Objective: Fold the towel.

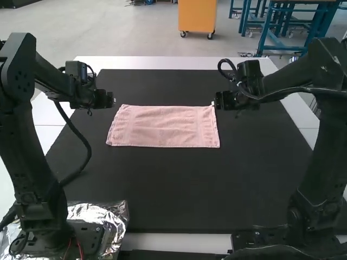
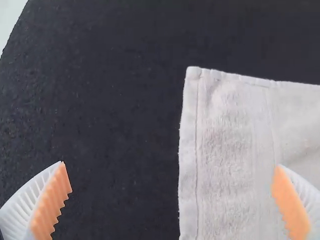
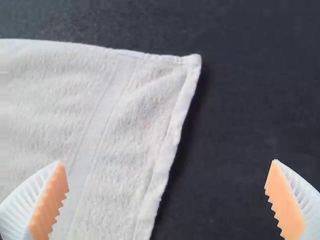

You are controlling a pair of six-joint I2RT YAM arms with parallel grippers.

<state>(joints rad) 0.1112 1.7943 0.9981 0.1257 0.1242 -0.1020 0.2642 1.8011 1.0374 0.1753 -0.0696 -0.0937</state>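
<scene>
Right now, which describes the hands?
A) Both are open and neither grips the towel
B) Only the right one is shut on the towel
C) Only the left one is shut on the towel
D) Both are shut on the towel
A: the fingers of the left hand and the right hand stand wide apart, with no part of the towel pinched between them.

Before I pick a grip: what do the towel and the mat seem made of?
Towel: soft, matte terry, likely cotton, going by its nubbly pile and stitched hems. Mat: dull and finely grained, perhaps rubber or dense felt; the look doesn't settle which.
</scene>
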